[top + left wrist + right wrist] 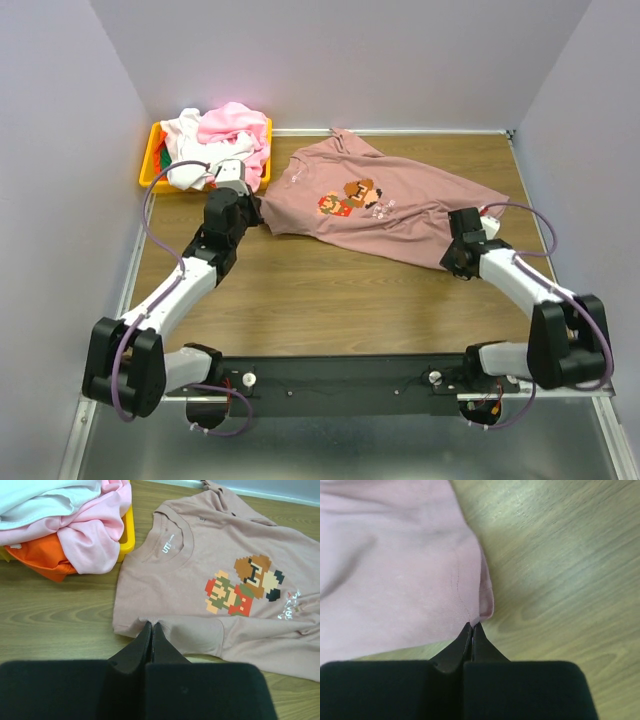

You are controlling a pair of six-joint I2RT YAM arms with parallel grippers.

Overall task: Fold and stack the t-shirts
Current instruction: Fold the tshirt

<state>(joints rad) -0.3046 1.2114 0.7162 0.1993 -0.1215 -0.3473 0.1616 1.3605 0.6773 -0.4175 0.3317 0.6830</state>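
Between left gripper and right gripper, both clamped on it, the mauve tee lies unfolded; other tees wait.

Matt mauve cloth t-shirt lies on smooth wood-grain table beside glossy yellow plastic bin.

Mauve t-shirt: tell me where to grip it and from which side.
Take the mauve t-shirt by its edges, since it lies spread flat: the shoulder edge from the near left, where the left gripper pinches puckered cloth, and the hem corner from the near right, where the right gripper is shut on it.
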